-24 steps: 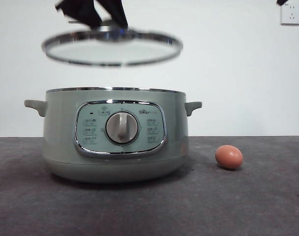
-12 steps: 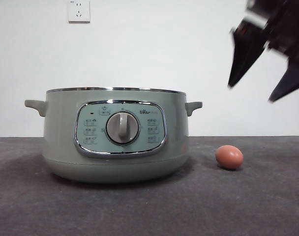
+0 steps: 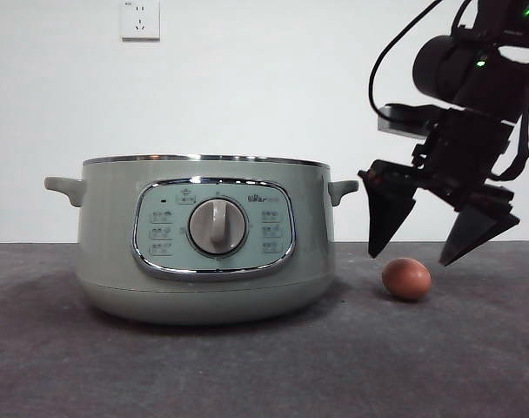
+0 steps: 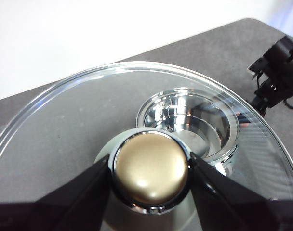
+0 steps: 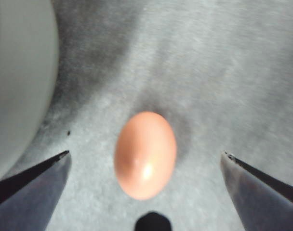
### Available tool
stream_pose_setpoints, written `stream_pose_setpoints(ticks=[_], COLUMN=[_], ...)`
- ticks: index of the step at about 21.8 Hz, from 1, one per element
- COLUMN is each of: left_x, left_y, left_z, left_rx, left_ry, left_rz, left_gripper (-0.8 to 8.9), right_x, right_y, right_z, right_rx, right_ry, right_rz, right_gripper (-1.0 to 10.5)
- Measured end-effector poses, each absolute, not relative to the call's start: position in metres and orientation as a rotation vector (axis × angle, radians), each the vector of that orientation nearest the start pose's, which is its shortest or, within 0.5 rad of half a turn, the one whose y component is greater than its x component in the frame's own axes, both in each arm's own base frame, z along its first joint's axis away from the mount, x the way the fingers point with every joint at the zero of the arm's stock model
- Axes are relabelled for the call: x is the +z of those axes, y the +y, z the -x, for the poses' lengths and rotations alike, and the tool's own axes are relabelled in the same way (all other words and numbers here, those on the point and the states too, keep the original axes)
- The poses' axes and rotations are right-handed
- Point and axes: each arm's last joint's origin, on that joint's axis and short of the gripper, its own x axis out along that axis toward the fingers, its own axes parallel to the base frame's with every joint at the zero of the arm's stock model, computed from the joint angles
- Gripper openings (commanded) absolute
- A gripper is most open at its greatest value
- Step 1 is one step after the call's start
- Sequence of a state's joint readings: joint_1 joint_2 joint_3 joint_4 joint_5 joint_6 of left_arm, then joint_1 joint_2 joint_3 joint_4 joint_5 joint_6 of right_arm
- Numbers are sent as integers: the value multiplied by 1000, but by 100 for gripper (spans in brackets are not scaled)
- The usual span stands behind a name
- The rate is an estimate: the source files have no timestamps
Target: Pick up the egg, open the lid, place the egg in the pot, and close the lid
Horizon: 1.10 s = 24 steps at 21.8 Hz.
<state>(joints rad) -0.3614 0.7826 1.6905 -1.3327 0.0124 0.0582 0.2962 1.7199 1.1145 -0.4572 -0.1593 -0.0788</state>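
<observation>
Egg (image 3: 406, 279) on counter (image 3: 264, 366), below and between spread right fingers (image 3: 391, 213); left fingers (image 4: 79, 192) clamp lid (image 4: 64, 125) knob above pot (image 3: 204, 244).

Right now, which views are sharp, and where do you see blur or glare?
Front view: sharp; the pot and the egg cast soft shadows. Left wrist view: glare on the lid and its knob. Right wrist view: soft, the open right gripper blurred around the egg.

front: low, level, near pot (image 3: 204, 239) | left wrist: above lid (image 4: 137, 144) | right wrist: close over egg (image 5: 145, 155), shared with front (image 3: 406, 279)
</observation>
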Motion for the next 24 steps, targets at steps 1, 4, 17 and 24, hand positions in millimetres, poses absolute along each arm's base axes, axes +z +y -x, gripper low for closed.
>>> stream_pose_setpoints(ticks=[1, 4, 17, 24], left_x=[480, 480, 480, 480], left_y=[-9, -10, -10, -10], left_z=[-23, -25, -26, -26], left_rx=[-380, -378, -377, -378], left_ry=[412, 420, 423, 423], left_rz=[-124, -117, -115, -116], left_gripper=[-8, -8, -8, -8], right_x=[188, 175, 175, 249], right_y=[107, 111, 112, 102], right_z=[-327, -330, -331, -304], right_rx=[455, 441, 406, 353], right_ry=[1049, 1073, 1081, 874], right_rz=[149, 169, 114, 66], right_gripper=[593, 419, -12, -12])
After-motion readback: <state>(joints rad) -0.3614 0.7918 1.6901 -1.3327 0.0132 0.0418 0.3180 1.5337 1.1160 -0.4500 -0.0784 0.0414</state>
